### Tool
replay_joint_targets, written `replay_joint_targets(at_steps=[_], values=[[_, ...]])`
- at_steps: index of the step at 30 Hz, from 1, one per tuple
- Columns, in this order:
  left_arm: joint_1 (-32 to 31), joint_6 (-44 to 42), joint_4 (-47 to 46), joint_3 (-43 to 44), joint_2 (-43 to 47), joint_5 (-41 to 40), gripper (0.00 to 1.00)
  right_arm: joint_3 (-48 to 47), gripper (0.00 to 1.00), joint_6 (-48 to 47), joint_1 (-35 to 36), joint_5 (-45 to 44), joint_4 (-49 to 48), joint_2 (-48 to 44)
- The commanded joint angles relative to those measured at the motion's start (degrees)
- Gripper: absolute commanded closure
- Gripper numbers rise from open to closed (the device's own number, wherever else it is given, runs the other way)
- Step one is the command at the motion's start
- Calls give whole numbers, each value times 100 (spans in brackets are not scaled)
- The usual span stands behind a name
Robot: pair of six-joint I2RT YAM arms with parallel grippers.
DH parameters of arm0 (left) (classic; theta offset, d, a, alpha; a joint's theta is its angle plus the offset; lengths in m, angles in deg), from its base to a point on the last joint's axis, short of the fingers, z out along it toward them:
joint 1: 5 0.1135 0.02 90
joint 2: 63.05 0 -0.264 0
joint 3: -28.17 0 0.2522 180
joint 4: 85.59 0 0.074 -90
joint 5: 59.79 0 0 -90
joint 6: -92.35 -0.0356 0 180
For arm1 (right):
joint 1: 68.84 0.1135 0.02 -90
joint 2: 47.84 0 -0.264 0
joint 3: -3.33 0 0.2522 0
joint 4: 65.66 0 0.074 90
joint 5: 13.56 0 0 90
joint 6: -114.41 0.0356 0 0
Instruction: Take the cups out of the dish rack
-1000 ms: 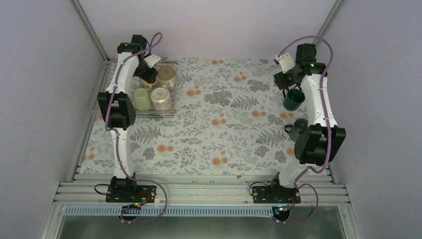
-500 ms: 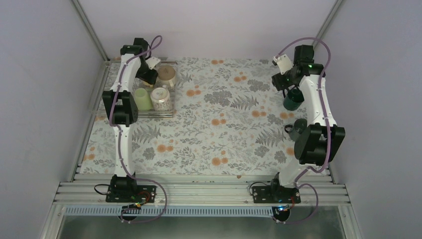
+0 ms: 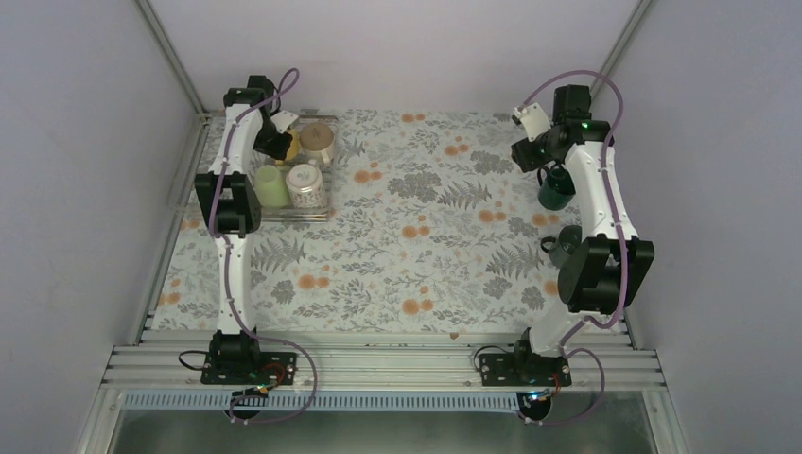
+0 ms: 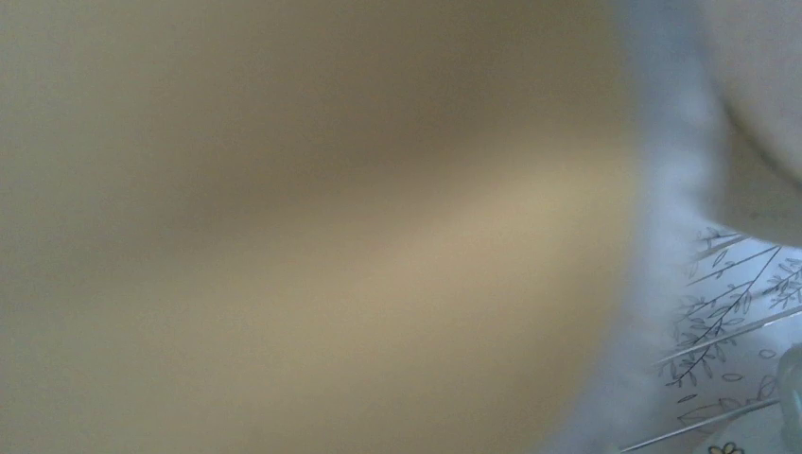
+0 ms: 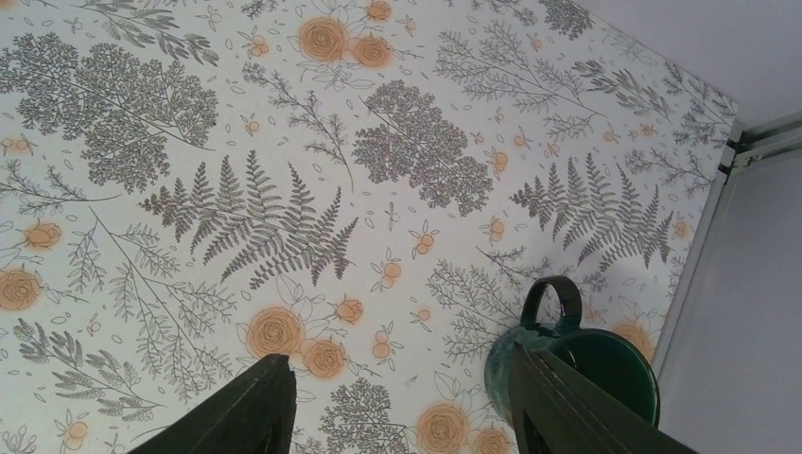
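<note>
Resting on the dish rack (image 3: 317, 217): four cups (image 3: 305, 186).

On my screen the dark green mug (image 5: 610, 369) shows a glossy glaze. The tablecloth (image 5: 189, 142) under it looks like matt printed cloth. On the right gripper (image 5: 397, 378) the fingers (image 5: 246, 411) look like matt black plastic. The dish rack (image 3: 298, 216) is clear bars in a silvery frame.

A yellow mug (image 4: 312, 227) fills nearly all of my view, too close to focus; its edge and handle do not resolve. Right of the mug, at top: a pale rounded blur (image 4: 761, 113). Right of the mug, at bottom: thin rack bars (image 4: 728, 326) crossing a leaf-printed cloth (image 4: 757, 270).
</note>
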Motion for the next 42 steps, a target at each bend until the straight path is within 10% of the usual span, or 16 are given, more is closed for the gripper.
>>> replay_joint_targets(at_steps=[1, 6, 18, 30, 34, 39, 42], values=[[30, -44, -424, 167, -72, 96, 80, -84, 41, 121, 93, 120, -73, 13], [61, -182, -410, 194, 131, 105, 97, -6, 42, 125, 144, 97, -99, 2], [144, -483, -698, 493, 1528, 394, 98, -230, 41, 172, 252, 967, 72, -140], [-38, 840, -2490, -895, 3520, 4912, 98, -1762, 33, 210, 361, 5682, 889, -3], [-521, 1100, -2771, -843, 3543, 5557, 98, -875, 32, 1240, 432, 7044, -773, -483], [-1348, 688, -2545, -833, 3535, 5652, 97, 1208, 28, 4270, 626, 7495, -5446, -1450], [-1777, 444, -2411, -826, 3441, 5510, 98, 1002, 27, 3884, 804, 7301, -5162, -1448]])
